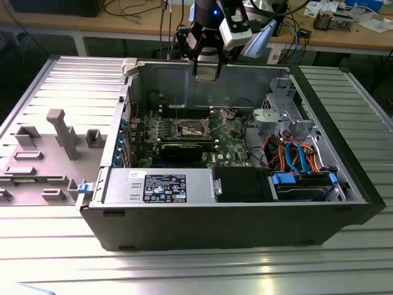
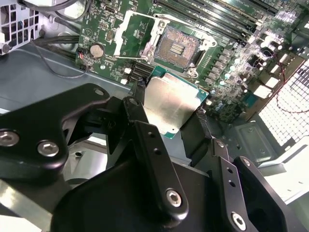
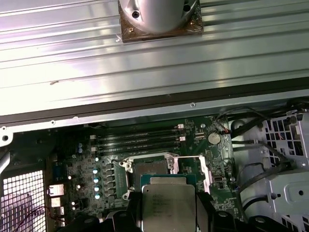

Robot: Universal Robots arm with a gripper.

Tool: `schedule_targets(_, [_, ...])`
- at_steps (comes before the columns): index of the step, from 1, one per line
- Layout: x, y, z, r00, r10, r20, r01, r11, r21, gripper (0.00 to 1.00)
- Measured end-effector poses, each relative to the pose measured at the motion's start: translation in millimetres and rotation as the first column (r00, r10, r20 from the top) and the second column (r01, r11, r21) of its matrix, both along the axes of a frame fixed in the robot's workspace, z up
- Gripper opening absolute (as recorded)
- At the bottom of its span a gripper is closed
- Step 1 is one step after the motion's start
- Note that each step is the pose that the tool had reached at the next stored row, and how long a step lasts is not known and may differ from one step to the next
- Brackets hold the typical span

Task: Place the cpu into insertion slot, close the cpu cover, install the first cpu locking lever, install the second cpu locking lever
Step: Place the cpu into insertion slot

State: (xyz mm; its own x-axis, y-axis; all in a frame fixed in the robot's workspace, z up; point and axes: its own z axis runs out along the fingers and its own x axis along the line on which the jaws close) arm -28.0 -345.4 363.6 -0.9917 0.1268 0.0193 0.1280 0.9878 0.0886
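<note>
In both wrist views my gripper (image 2: 170, 110) (image 3: 168, 212) is shut on the cpu (image 2: 168, 99) (image 3: 166, 203), a flat square chip with a dull silver top, gripped by two opposite edges. It hangs above the green board, apart from the insertion slot (image 2: 176, 47) (image 3: 148, 170), whose dark pin field lies bare. Beside the slot the cpu cover (image 2: 126, 34) (image 3: 203, 170) is swung open, with the board showing through its window. In the exterior view the gripper (image 1: 207, 74) hovers over the open computer case's back wall, well above the slot (image 1: 193, 129).
A long black graphics card (image 1: 184, 149) lies just in front of the slot. Memory slots (image 2: 217, 19) run behind it. A drive cage (image 1: 282, 110) and coloured cables (image 1: 295, 153) fill the exterior view's right. The power supply (image 1: 159, 184) sits at the front.
</note>
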Motion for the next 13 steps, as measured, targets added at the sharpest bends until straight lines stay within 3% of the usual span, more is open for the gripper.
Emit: schedule_targets(13, [0.0, 0.0, 0.0, 1.0000, -0.002, -0.0001, 0.002, 1.0000, 0.0000, 0.54])
